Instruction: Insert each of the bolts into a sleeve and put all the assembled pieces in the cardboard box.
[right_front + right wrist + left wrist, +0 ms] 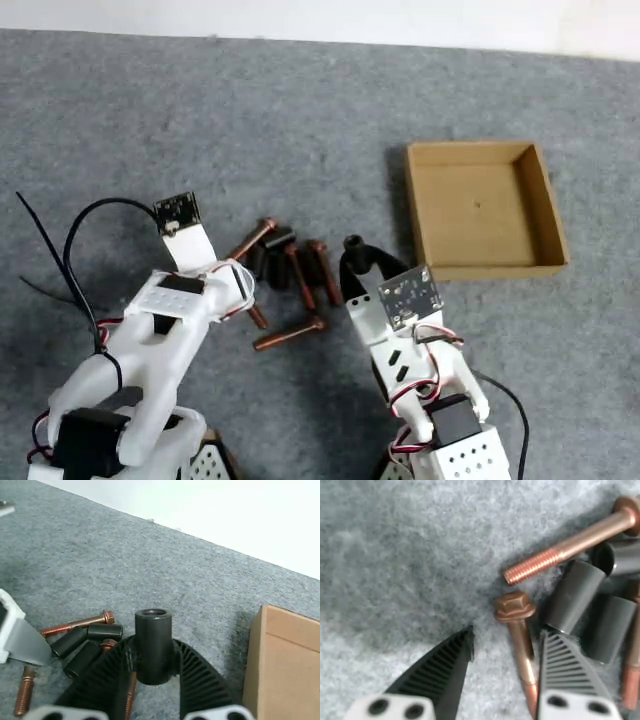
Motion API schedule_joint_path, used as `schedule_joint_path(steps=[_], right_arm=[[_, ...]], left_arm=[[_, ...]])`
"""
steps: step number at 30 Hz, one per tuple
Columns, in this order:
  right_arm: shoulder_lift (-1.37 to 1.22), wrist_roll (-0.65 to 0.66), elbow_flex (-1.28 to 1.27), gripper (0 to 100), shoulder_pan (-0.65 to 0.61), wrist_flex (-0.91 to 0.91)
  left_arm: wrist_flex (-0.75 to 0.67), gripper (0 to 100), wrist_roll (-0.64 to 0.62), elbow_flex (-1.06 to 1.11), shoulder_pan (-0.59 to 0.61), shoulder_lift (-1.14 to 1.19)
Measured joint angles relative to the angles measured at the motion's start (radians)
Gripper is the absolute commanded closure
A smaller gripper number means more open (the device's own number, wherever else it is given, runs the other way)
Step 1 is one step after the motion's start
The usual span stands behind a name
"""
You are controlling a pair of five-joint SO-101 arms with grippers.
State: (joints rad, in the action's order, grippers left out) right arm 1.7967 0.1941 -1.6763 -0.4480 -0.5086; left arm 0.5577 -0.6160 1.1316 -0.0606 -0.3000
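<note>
Sleeve [153, 625] upright in right gripper [152, 652] near cardboard box [287, 660]; left gripper [506, 631] wide astride bolt [515, 607].

Bolts [290, 333], sleeves [573, 596] clutter centre; carpet [375, 200] beside cardboard box [495, 270] free.

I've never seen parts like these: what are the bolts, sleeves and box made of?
The bolts look like metal with a coppery finish: reddish sheen, cut threads. The sleeves are matte black tubes, plastic or coated metal; I cannot tell. The box is plain brown cardboard, dull with folded walls.
</note>
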Motion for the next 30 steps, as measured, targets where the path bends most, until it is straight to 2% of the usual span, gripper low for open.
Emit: schedule_joint_path(steps=[3,23,30], right_arm=[[0.0,0.0,0.0,99.4,0.0,0.0],[0.0,0.0,0.0,99.4,0.0,0.0],[0.0,0.0,0.0,99.4,0.0,0.0]], left_arm=[[0.0,98,-0.003,0.0,0.0,0.0],[-0.002,100,0.0,-0.015,-0.009,0.002],[0.005,100,0.0,0.092,-0.009,-0.25]])
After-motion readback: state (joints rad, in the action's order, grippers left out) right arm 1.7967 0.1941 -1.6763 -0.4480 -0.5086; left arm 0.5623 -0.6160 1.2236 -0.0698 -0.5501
